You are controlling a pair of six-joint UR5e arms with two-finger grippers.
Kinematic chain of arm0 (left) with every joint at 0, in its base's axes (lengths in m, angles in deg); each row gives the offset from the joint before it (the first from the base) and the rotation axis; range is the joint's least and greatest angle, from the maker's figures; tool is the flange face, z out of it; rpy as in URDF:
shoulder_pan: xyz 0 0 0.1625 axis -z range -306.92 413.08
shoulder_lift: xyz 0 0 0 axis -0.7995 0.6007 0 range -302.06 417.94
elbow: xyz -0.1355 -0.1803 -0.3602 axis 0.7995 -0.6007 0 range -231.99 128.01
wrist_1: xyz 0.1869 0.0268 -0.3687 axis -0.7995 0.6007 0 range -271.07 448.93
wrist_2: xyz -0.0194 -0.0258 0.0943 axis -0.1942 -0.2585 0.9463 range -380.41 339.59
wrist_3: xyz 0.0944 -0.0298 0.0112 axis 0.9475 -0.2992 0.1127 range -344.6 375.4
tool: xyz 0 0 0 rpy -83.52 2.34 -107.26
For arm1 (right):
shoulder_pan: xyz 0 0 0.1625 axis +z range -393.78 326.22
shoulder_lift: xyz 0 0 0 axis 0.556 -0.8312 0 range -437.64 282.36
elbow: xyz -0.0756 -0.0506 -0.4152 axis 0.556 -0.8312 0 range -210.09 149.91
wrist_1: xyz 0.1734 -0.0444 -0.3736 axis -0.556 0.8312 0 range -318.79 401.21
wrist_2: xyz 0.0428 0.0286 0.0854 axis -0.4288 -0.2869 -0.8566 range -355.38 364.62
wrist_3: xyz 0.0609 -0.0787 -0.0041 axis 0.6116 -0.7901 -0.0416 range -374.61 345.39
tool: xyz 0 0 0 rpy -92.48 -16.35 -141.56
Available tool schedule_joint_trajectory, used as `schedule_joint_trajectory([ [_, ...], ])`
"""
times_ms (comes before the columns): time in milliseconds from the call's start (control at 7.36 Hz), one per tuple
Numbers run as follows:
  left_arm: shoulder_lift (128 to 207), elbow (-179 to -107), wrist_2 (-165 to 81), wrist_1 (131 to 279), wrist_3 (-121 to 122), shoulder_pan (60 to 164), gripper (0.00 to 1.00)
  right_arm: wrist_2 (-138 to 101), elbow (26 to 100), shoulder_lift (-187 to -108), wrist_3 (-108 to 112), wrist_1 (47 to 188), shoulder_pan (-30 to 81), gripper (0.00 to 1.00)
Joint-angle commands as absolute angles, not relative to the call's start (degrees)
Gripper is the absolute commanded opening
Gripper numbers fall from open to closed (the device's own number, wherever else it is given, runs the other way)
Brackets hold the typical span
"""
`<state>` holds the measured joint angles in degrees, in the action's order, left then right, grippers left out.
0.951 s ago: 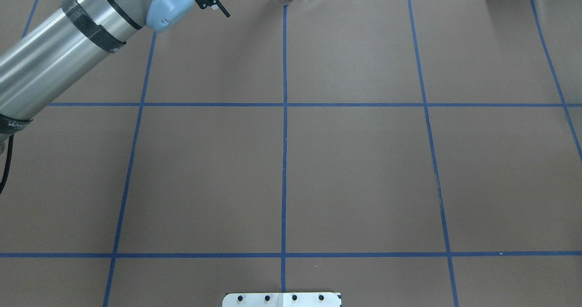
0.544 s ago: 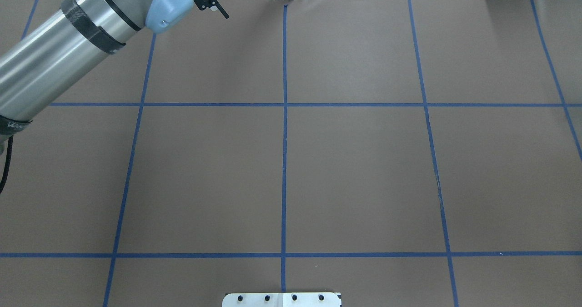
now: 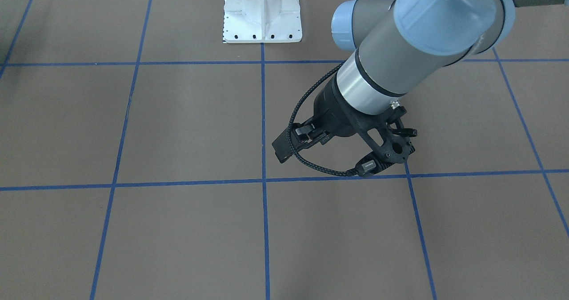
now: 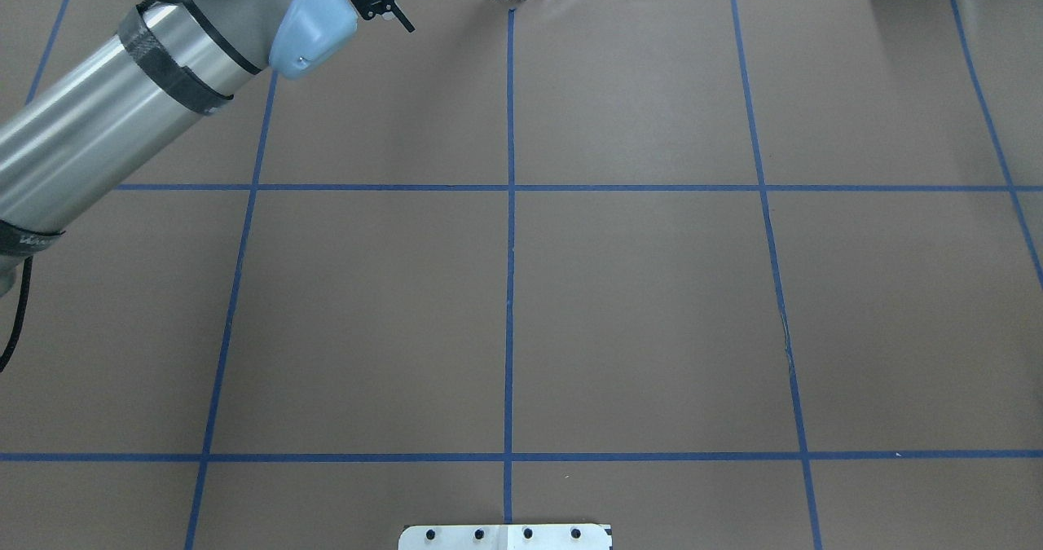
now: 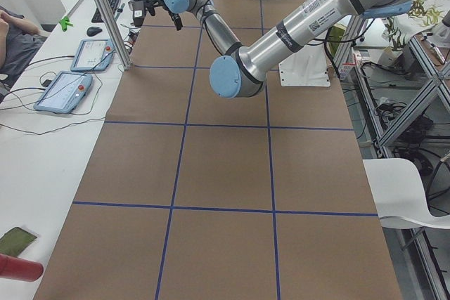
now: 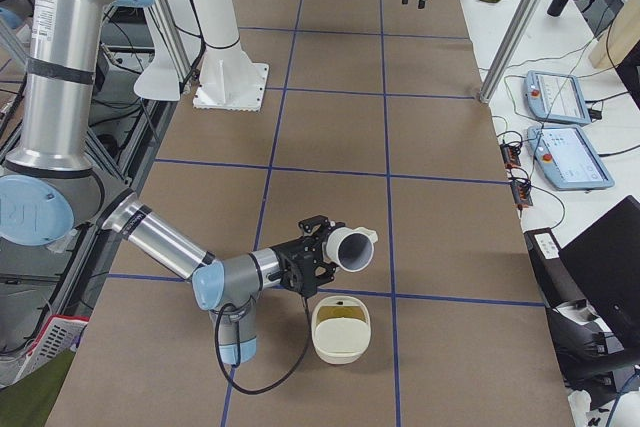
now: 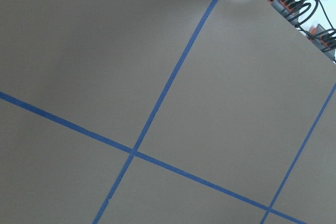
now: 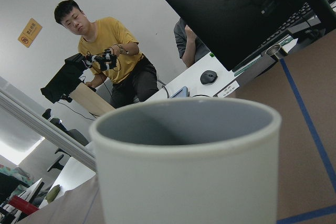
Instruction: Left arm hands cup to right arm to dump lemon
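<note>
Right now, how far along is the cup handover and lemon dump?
Done: the cup is with the right arm, and the left gripper is empty, far off. In hand: the cup lies tipped near a cream bowl holding what looks like the lemon. Left: probably only setting down.

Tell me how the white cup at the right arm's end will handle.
The cup looks hard and smooth, so probably rigid, somewhat slippery, and breakable if dropped. It is tipped on its side now; its round wall would likely roll if released. What shows of its inside looks empty, so probably light.
</note>
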<state>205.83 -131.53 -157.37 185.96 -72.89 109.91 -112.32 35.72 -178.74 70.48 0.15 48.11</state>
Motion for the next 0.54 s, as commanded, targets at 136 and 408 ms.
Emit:
schedule_joint_trajectory([
  [136,205.69,-131.44,-156.90,184.83,-69.53,110.03,1.00,-115.16,44.95,-175.22,55.14,20.58,48.05,0.01],
  [408,205.69,-131.36,-156.81,181.32,-63.37,110.91,1.00,-117.54,45.14,-169.95,46.87,29.39,47.96,0.00],
])
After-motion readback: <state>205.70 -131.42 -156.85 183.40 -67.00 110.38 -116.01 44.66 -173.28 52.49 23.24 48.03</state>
